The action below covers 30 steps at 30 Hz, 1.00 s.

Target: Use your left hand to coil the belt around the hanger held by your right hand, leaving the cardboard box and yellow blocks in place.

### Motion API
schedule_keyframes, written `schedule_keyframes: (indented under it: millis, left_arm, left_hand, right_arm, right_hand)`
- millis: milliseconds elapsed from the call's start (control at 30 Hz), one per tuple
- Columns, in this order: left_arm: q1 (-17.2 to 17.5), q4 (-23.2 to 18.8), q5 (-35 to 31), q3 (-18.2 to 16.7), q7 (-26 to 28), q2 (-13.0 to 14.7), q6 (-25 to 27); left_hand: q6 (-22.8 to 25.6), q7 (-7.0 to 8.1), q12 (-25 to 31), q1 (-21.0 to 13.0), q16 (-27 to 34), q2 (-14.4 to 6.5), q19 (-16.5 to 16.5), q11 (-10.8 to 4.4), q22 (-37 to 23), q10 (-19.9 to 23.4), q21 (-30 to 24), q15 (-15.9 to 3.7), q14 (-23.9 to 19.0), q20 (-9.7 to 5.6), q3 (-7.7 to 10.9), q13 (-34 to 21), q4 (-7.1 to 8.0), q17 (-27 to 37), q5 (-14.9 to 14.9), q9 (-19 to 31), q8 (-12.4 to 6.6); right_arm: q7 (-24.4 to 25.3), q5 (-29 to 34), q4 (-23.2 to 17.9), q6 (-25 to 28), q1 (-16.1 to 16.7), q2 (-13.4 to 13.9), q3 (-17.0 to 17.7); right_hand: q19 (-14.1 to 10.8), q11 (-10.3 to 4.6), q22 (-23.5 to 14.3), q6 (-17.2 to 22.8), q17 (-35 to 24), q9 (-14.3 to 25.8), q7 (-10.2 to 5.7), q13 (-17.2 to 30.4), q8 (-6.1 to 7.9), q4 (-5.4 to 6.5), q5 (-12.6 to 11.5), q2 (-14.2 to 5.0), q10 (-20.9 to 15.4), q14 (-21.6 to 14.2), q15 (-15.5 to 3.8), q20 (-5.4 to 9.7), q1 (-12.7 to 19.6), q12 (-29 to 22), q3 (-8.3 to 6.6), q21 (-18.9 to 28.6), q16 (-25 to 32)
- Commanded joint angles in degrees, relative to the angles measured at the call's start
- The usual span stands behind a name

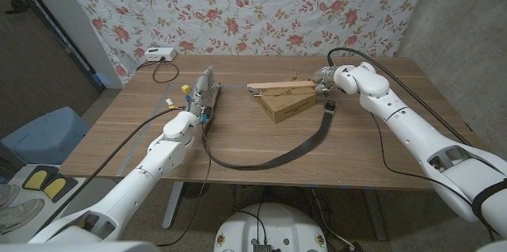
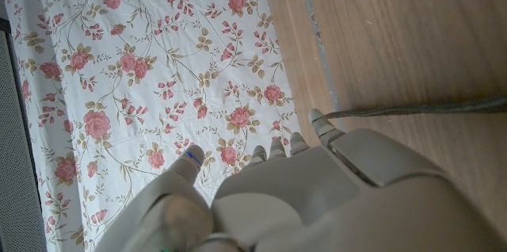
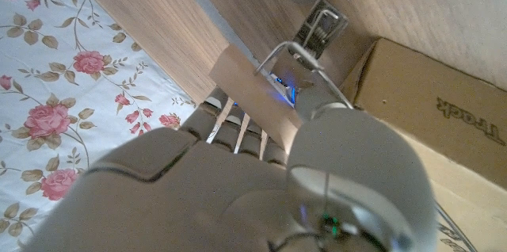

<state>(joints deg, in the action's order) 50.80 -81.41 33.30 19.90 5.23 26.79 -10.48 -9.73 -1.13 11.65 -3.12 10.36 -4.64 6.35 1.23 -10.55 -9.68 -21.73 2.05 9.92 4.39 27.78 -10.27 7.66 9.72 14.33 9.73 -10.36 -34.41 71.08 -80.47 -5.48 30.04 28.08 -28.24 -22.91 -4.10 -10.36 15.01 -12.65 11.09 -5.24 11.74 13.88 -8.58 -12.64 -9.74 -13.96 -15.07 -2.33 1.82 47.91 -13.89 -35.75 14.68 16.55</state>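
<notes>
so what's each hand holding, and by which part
The right hand holds the wooden hanger at its right end, above the box. The left hand is at the belt end; it is open and holds nothing.

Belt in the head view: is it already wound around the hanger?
No. The belt lies in a loose curve on the table, running from the left hand towards the cardboard box.

Belt (image 1: 273,157) dark, maybe black; cardboard box (image 1: 289,105) tan; table (image 1: 372,137) brown wood; backdrop (image 1: 238,6) white, red-rose floral.
</notes>
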Motion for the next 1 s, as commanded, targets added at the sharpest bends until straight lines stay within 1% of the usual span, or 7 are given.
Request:
schedule_keyframes:
  millis: [33, 133, 233, 400, 533, 667, 1000]
  left_arm:
    - [0.45, -1.37, -0.30, 0.27, 0.94, 0.30, 0.83]
    - [0.65, -1.85, -0.45, 0.29, 1.35, 0.40, 0.95]
    - [0.89, -2.35, -0.45, 0.29, 1.72, 0.48, 1.20]
    - [1.00, -2.94, -0.52, 0.50, 1.99, 0.59, 1.68]
    - [0.91, -3.12, -0.58, 0.67, 2.00, 0.61, 1.84]
    - [0.87, -3.47, -0.74, 0.84, 2.33, 0.62, 2.17]
    - [1.49, -11.05, -7.70, 2.21, 14.11, 3.36, 12.20]
  left_hand:
    - [-4.92, -0.16, -0.24, 0.03, 0.00, -1.97, -0.06, -0.02, -0.07, -5.35, 0.12, 0.54, 4.48, 0.43, -0.17, -0.23, 0.14, 0.20, 0.52, 0.18, 0.02]
    - [-4.93, -0.22, -0.21, 0.03, 0.01, -2.01, -0.07, 0.29, -0.07, -5.27, 0.18, 0.59, 4.46, 0.54, -0.17, -0.23, 0.16, 0.20, 0.54, 0.18, 0.02]
    - [-4.94, -0.13, -0.17, 0.03, 0.02, -2.09, -0.10, 0.34, -0.08, -5.16, 0.24, 0.60, 4.43, 0.67, -0.16, -0.23, 0.18, 0.20, 0.56, 0.19, 0.02]
    - [-4.98, -0.04, -0.17, 0.02, 0.02, -2.29, -0.18, 0.45, -0.09, -5.13, 0.41, 0.58, 4.38, 0.88, -0.13, -0.23, 0.25, 0.20, 0.61, 0.19, 0.02]
    - [-4.98, -0.04, -0.21, 0.01, 0.02, -2.34, -0.19, 0.32, -0.10, -5.21, 0.50, 0.62, 4.38, 0.95, -0.13, -0.23, 0.28, 0.20, 0.63, 0.19, 0.01]
    - [-5.04, 0.04, -0.17, 0.01, 0.00, -2.39, -0.21, 0.62, -0.10, -5.08, 0.62, 0.63, 4.41, 0.99, -0.14, -0.23, 0.30, 0.20, 0.65, 0.19, 0.03]
    - [-6.05, 0.31, 0.09, -3.68, 0.85, -2.57, -0.87, 1.50, -0.03, -4.63, 1.43, 2.51, 0.88, 1.16, 1.37, -0.29, -3.08, 0.06, -0.14, 0.21, -0.10]
  right_arm:
    - [3.33, 4.63, 0.71, 1.54, 1.14, -0.91, -0.66]
    - [6.30, 5.26, 0.40, 1.64, 1.99, -0.67, -0.24]
    - [7.94, 5.39, 0.03, 2.11, 2.76, -0.69, 0.47]
    - [11.37, 2.72, -0.13, 2.05, 4.22, -0.78, 2.85]
    - [10.79, -1.30, 0.73, 1.22, 4.13, -1.08, 4.48]
    - [11.99, -3.62, 0.15, 1.67, 5.11, -0.90, 5.70]
    - [19.70, -7.33, -1.76, 2.64, 8.23, -0.10, 8.40]
  right_hand:
    - [-6.53, -0.71, -1.33, 8.63, -3.96, 0.73, -1.64, 0.93, 2.09, 4.47, -0.55, -2.86, -9.26, -10.50, -10.08, 2.91, 4.94, -2.44, -1.01, 3.81, 6.88]
    - [-11.60, -0.11, -4.07, 18.36, -8.83, 1.65, -1.86, 2.73, 4.50, 9.36, 0.75, -2.50, -19.69, -25.39, -10.88, 3.93, 9.98, -5.78, -2.96, 10.78, 14.65]
    - [-12.81, 0.06, -6.72, 23.43, -14.89, 2.95, -0.15, 6.09, 5.58, 9.01, 1.40, -1.92, -28.36, -35.82, -10.72, 3.81, 12.07, -11.57, 0.44, 16.62, 20.32]
    - [-14.36, -1.42, -13.52, 32.60, -45.39, 13.45, 1.86, 27.01, 11.14, 6.25, -0.71, 2.70, -36.01, -42.43, -10.26, 3.88, 10.61, -29.49, 17.66, 32.53, 40.93]
    - [-17.83, -0.09, -13.60, 38.64, -58.18, 26.15, 3.38, 41.83, 23.57, 12.25, -3.91, 2.96, -41.86, -46.77, -9.76, 2.17, 1.15, -39.35, 28.05, 40.83, 50.08]
    - [-20.81, 0.75, -12.09, 46.88, -58.48, 34.00, 4.74, 52.24, 33.87, 16.65, -4.49, -0.79, -50.50, -50.00, -9.77, 1.51, -3.36, -46.91, 28.71, 45.88, 57.22]
    - [-25.65, -1.39, -10.21, 49.24, -58.57, 37.31, 4.35, 59.39, 38.45, 17.51, -4.87, -0.88, -54.94, -53.56, -9.84, 3.23, -4.54, -54.33, 27.26, 49.81, 63.16]
